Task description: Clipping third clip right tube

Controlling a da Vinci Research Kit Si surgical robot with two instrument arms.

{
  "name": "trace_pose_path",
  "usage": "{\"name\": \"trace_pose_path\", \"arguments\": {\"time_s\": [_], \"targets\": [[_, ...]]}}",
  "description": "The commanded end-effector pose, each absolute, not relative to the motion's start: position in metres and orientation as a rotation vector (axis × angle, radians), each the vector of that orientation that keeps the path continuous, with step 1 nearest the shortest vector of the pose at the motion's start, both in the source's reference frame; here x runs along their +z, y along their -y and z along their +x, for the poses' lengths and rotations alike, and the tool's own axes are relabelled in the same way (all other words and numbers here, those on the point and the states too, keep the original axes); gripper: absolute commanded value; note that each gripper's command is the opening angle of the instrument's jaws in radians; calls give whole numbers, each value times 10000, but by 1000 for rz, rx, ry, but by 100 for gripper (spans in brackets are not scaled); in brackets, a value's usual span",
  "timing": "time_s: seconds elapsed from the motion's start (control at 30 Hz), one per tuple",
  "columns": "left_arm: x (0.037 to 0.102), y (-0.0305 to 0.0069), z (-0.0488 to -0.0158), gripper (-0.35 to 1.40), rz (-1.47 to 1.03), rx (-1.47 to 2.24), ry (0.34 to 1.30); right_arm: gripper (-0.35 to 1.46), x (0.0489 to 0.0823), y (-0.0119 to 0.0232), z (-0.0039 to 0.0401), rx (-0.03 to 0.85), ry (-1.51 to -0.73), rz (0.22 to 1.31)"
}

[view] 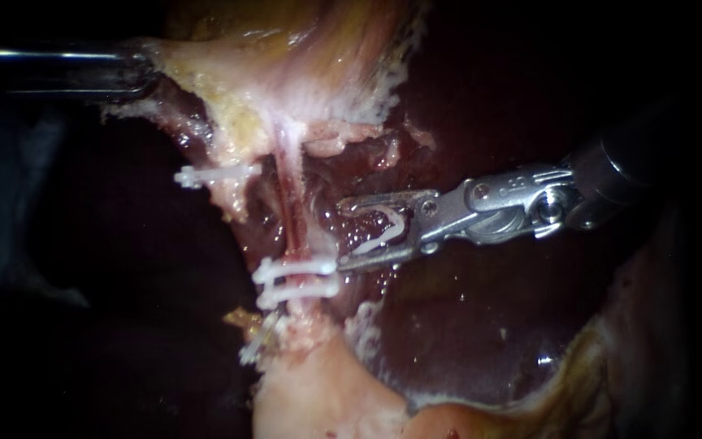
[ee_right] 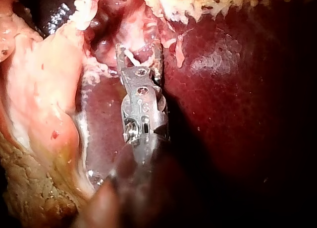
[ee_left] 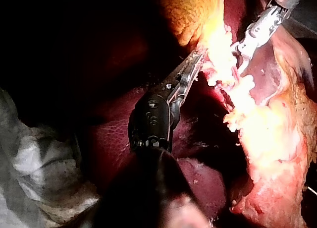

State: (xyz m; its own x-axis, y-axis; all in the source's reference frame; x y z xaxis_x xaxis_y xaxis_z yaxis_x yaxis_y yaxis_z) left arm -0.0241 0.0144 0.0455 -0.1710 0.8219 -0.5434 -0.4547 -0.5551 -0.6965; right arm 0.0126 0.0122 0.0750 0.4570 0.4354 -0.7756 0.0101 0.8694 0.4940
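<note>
A pink tube (view: 290,203) runs down from the pale gallbladder tissue (view: 286,73). Two white clips (view: 298,267) (view: 302,289) sit across its lower part, and one more clip (view: 209,174) sits higher, to its left. My right instrument (view: 341,234) comes in from the right, its jaws standing apart around a white clip (view: 383,232) held between them. The jaw tips lie just right of the tube, not around it; the right wrist view shows them (ee_right: 138,52) at the pale tissue. My left instrument (view: 149,69) (ee_left: 198,57) is shut on the gallbladder tissue at the upper left.
Dark red liver (view: 481,325) (ee_right: 237,89) lies under and behind the right instrument. Pale fatty tissue (view: 318,390) spreads below the clips. In the left wrist view, grey gauze (ee_left: 34,158) lies beside the shaft.
</note>
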Motion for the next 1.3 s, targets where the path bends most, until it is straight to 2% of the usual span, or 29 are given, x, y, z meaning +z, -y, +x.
{"name": "trace_pose_path", "arguments": {"time_s": [0.03, 0.3, 0.67, 0.8, 1.3], "targets": [[456, -144, -242, -35, -1194, 1848, 479, 46, 749, -122, 126, 273, -1074, 470], [456, -144, -240, -35, -1195, 1849, 483, 47, 730, -123, 116, 303, -1091, 496], [457, -144, -237, -35, -1196, 1849, 484, 46, 650, -142, 102, 402, -1176, 565], [457, -144, -237, -35, -1195, 1849, 481, 46, 633, -144, 108, 417, -1190, 583], [458, -144, -234, -35, -1196, 1850, 481, 47, 641, -146, 160, 458, -1209, 618]]}}
